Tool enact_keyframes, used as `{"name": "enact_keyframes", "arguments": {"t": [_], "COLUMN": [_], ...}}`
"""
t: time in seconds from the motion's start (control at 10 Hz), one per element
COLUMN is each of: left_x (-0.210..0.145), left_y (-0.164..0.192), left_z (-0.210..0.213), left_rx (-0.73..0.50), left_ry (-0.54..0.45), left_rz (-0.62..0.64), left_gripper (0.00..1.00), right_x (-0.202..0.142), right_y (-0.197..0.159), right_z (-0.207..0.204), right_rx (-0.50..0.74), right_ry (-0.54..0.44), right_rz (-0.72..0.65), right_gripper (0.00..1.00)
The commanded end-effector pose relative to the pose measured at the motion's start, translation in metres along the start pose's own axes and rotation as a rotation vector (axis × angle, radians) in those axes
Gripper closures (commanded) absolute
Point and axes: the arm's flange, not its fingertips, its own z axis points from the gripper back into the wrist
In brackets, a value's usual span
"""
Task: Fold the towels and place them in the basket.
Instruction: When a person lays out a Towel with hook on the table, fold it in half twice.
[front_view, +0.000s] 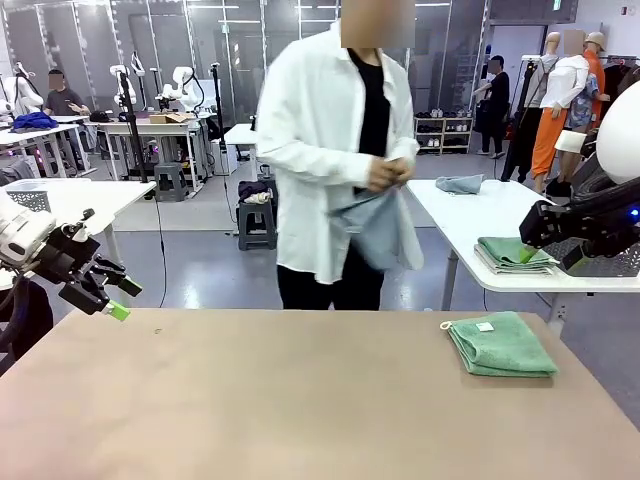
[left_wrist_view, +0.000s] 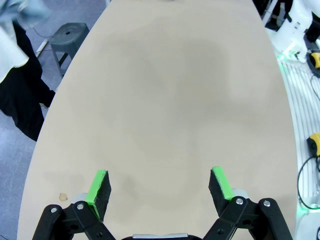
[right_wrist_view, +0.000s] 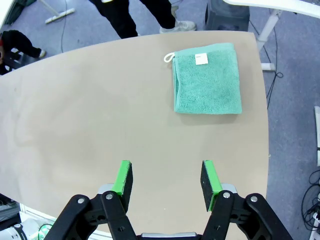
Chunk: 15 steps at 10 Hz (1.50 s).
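The next folding step was yet to come, and it was my part, not the person's. Across the table (front_view: 250, 400), the person's hands (front_view: 388, 172) held the pale grey-blue towel (front_view: 375, 225) up at chest height. It hung bunched and half doubled, well clear of the tabletop. The mint green towel (front_view: 503, 345) lay folded into a neat square on the right side of the table, with its white tag (front_view: 485, 326) at the far corner.

My left gripper (front_view: 122, 298) hung above the near left edge of the table with its jaws spread wide and nothing between them. My right gripper (right_wrist_view: 166, 180) hovered over bare tabletop short of the green towel, jaws partly apart and empty.

I judged the green one ready for the basket. The next move would be the right arm's: reach forward and come down over a folded edge. It would need to pinch all the layers together so the stack did not fall open on the lift.
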Motion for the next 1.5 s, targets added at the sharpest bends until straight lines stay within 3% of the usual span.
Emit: {"name": "enact_keyframes", "arguments": {"t": [0.0, 1.4], "left_x": [0.0004, 0.0004], "left_y": [-0.0003, -0.0003], "left_z": [0.0003, 0.0003], "left_rx": [-0.003, -0.003], "left_ry": [0.008, 0.008], "left_rz": [-0.005, -0.005], "left_gripper": [0.01, 0.01], "right_x": [0.0034, 0.0034], "right_y": [0.0007, 0.0007], "right_z": [-0.0002, -0.0002], "right_rx": [0.003, 0.003], "right_ry": [0.000, 0.000], "right_rz": [-0.003, -0.003], "right_gripper": [0.31, 0.31]}}
